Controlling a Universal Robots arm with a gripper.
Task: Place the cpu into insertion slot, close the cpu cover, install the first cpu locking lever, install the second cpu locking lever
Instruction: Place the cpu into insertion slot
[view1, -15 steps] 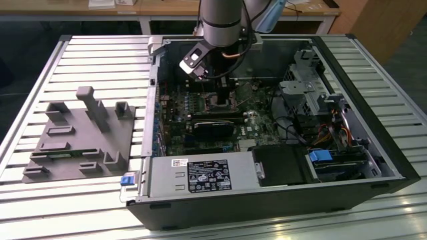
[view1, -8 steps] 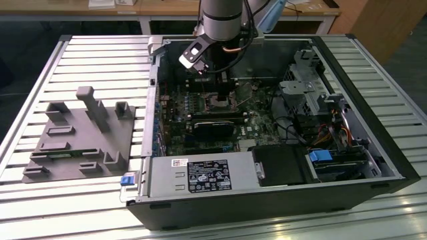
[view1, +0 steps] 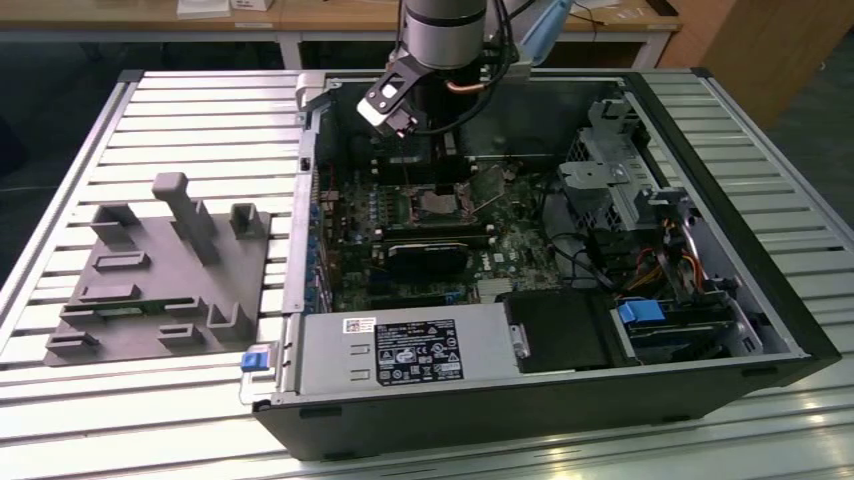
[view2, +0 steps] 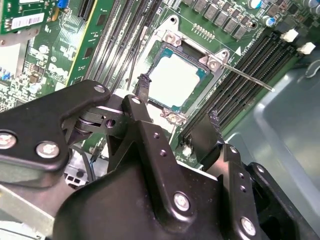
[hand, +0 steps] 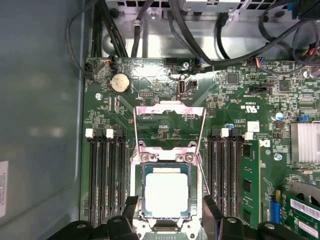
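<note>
The cpu (hand: 166, 192) lies flat in the insertion slot (hand: 165, 152), its pale metal top showing; in the second wrist view the cpu (view2: 175, 80) sits inside the silver rim (view2: 172, 39). The cpu cover (hand: 170, 110) stands swung up off the slot, with green board visible through its window. One thin locking lever (view2: 247, 78) sticks out sideways, unlatched. My gripper (hand: 170, 204) hovers just above the slot, open, one black fingertip (view2: 144, 80) on each side of the cpu and nothing between them. In the exterior view the gripper (view1: 400, 125) hangs over the slot (view1: 434, 205) inside the open case.
Memory slots (hand: 105, 180) flank the socket on both sides. A long black block (view1: 427, 255) lies beside the socket, with the power supply (view1: 400, 350) at the case front. Drive cage and cables (view1: 627, 190) fill the exterior view's right. A grey fixture (view1: 160, 270) sits outside the case.
</note>
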